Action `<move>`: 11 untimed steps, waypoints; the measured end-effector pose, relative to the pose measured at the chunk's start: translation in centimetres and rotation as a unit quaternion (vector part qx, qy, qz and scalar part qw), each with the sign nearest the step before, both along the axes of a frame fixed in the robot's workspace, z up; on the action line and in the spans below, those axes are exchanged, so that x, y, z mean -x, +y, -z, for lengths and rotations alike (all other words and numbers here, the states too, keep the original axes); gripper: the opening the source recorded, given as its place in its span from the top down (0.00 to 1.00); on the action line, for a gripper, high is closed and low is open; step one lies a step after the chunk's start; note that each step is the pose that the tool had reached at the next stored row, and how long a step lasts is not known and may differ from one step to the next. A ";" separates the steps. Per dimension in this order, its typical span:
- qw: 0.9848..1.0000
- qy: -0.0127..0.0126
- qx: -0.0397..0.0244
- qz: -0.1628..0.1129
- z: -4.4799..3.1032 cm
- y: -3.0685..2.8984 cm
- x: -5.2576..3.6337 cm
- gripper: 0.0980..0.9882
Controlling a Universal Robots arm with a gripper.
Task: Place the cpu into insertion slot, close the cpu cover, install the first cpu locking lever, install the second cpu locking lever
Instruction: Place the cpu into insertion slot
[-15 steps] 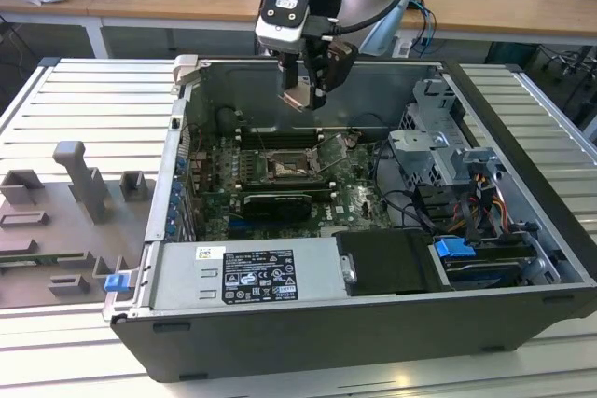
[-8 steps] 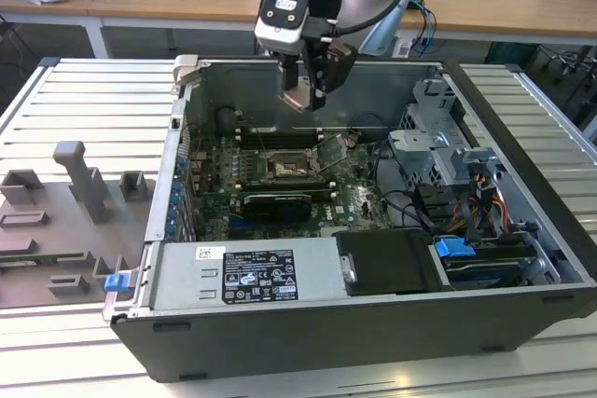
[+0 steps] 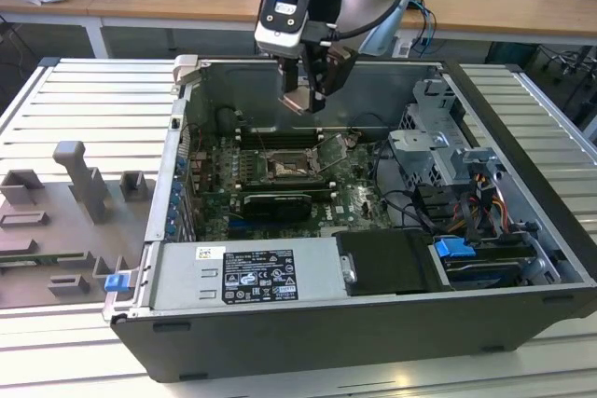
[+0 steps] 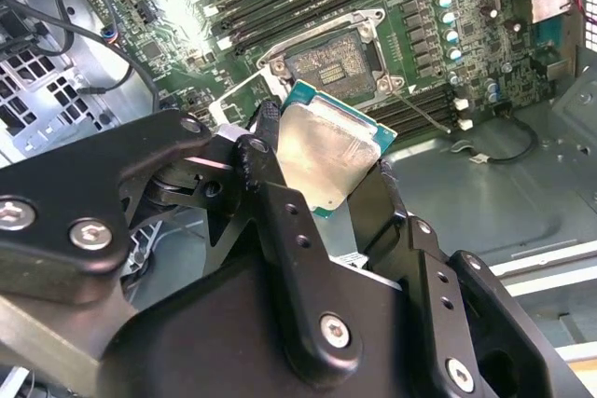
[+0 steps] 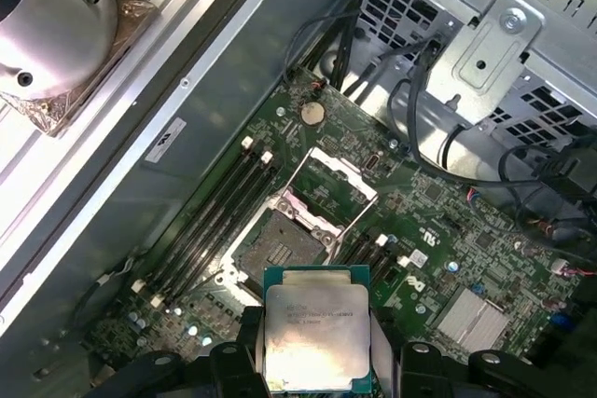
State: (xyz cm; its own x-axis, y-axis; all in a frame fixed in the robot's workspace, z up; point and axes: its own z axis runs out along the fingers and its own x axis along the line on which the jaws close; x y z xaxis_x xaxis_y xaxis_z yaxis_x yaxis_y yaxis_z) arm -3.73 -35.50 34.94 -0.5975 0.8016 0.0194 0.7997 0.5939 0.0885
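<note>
Ribbed grey aluminium forms the bench (image 3: 75,90), and on it lies a black computer case (image 3: 373,333), side panel off and interior exposed. A grey power supply (image 3: 242,272) fills the near edge of the case, with the green motherboard (image 3: 359,198) beyond it.

The arm's gripper (image 3: 306,90) hangs inside the case opening, above the far part of the board.

The insertion slot (image 3: 287,170) sits about mid-board and is bare, its dark centre uncovered inside the silver rim. The cpu cover (image 3: 334,151) stands swung up on its hinge at the exterior view's right of the slot, so the socket is open. The long black memory slots (image 3: 280,132) run just on the far side of it.

Grip: the fingers (image 4: 270,184) are closed onto two opposite edges of the cpu (image 4: 326,151), its pale metal face showing between them in both wrist views. No gap shows between either pad and the chip.

Governing relation: the cpu (image 5: 315,337) is held clear above the board, touching nothing but the fingers. In the first wrist view the insertion slot (image 5: 280,240) lies below and forward of the chip, not directly beneath it. The chip is slightly oblong, its long axis running along the gripped edges. By my judgement its edges sit turned out of line with the slot's edges. No part of the task is complete.
</note>
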 end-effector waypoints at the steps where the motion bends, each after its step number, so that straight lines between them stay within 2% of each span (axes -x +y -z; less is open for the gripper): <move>1: 1.000 0.000 0.000 0.000 0.00 0.00 0.00 0.50; 11: 1.000 0.000 0.000 0.019 0.09 0.00 0.00 0.50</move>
